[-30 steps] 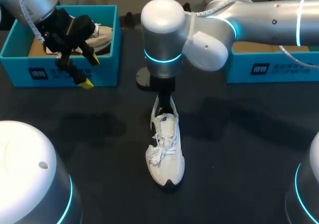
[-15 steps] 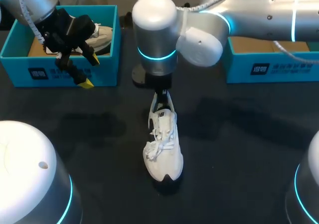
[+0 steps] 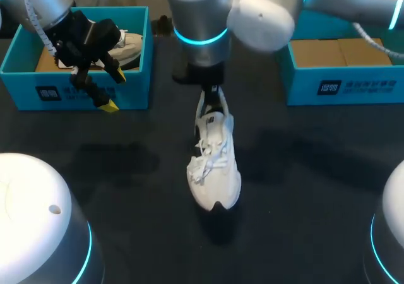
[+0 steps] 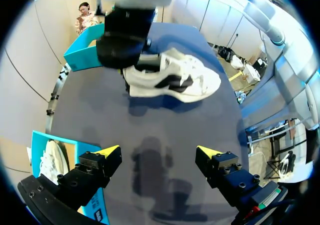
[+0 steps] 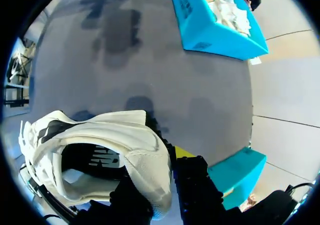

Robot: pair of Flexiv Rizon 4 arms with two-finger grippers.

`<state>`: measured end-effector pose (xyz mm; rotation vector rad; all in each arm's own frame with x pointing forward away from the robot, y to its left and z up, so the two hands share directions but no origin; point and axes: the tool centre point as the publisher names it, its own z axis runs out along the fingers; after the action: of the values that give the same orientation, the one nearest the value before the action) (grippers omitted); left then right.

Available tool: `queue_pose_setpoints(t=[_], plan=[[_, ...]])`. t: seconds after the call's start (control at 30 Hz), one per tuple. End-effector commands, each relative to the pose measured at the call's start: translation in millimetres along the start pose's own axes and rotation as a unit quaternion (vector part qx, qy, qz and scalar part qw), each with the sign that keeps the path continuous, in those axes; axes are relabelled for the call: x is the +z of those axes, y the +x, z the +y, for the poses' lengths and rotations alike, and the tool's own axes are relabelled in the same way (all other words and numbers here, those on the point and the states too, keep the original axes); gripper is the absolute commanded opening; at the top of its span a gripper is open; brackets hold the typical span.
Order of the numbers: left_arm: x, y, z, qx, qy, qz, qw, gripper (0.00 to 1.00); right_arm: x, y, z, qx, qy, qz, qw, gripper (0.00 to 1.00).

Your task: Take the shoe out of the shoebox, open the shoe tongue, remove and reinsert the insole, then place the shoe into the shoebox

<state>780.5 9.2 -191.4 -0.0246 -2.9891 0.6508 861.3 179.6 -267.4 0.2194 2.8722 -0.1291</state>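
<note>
A white shoe [image 3: 214, 161] hangs over the middle of the dark table, toe pointing down and toward me, its shadow apart from it below. My right gripper [image 3: 211, 99] is shut on its heel collar. In the right wrist view one finger [image 5: 192, 182] presses the outside of the heel and the other is hidden inside the shoe [image 5: 95, 145]. My left gripper [image 3: 115, 91] stands open with nothing in it over the front wall of the left blue shoebox [image 3: 19, 76]. In its own view, the left gripper [image 4: 157, 152] faces the shoe [image 4: 175, 80] from a distance.
The left shoebox holds a second white shoe [image 3: 129, 44]. Another blue shoebox [image 3: 344, 85] with a brown cardboard floor stands at the back right. Two white arm bases [image 3: 38, 221] rise at the near corners.
My right gripper has closed on the heel and raised the shoe off the table, swinging it slightly to the right. The left arm has not moved.
</note>
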Motion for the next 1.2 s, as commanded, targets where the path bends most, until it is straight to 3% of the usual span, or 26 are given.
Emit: queue_pose_setpoints(t=[0.03, 0.2, 0.43, 1.2], plan=[[0, 0.7, 0, 0.000, -0.002, -0.001, 1.000, 1.00, -54, -4.3, -24.8, -0.001, 0.007, -0.003, 1.000, 0.00], [0, 0.7, 0, 0.000, -0.002, -0.001, 1.000, 1.00, -72, -11.2, -43.7, 0.011, 0.015, -0.014, 1.000, 0.00], [0, 0.7, 0, 0.000, -0.002, -0.001, 1.000, 1.00, -97, -24.3, -52.4, 0.027, 0.017, -0.038, 0.999, 0.00], [0, 0.7, 0, 0.000, -0.002, -0.001, 1.000, 1.00, -97, -24.3, -52.4, 0.027, 0.017, -0.038, 0.999, 0.00]])
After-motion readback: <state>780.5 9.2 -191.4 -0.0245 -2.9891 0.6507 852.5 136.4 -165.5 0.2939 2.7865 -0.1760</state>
